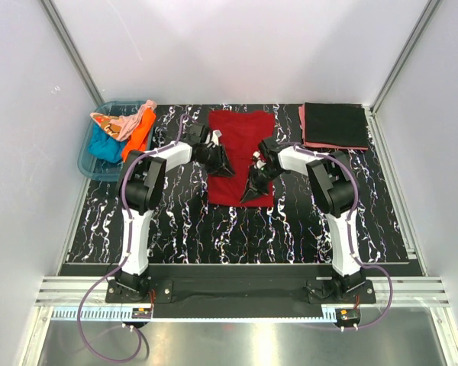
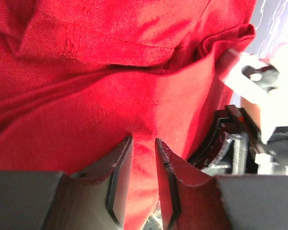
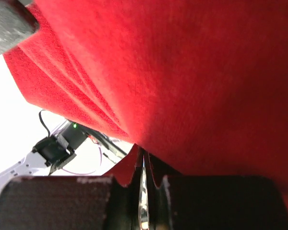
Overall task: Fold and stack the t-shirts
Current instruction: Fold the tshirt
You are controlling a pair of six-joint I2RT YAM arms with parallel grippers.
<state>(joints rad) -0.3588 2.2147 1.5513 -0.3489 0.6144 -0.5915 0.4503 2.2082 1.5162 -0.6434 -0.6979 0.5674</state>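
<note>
The dark red t-shirt point(image 1: 240, 137) lies as a long strip on the middle of the table. My left gripper point(image 1: 222, 165) is at the strip's left edge, its jaws slightly open over the red cloth point(image 2: 110, 72), as the left wrist view point(image 2: 143, 140) shows. My right gripper point(image 1: 253, 187) is at the strip's lower right edge, shut on the cloth's edge point(image 3: 192, 72), which drapes over its tips point(image 3: 143, 151). A folded black t-shirt point(image 1: 336, 123) lies on a folded salmon pink one point(image 1: 301, 116) at the back right.
A blue translucent tub point(image 1: 88, 156) at the back left holds crumpled teal point(image 1: 103, 145), orange point(image 1: 140, 133) and pale peach point(image 1: 122, 123) shirts. The table is black marble-patterned point(image 1: 290, 221). White walls close in both sides. The right arm's wrist shows in the left wrist view point(image 2: 259, 96).
</note>
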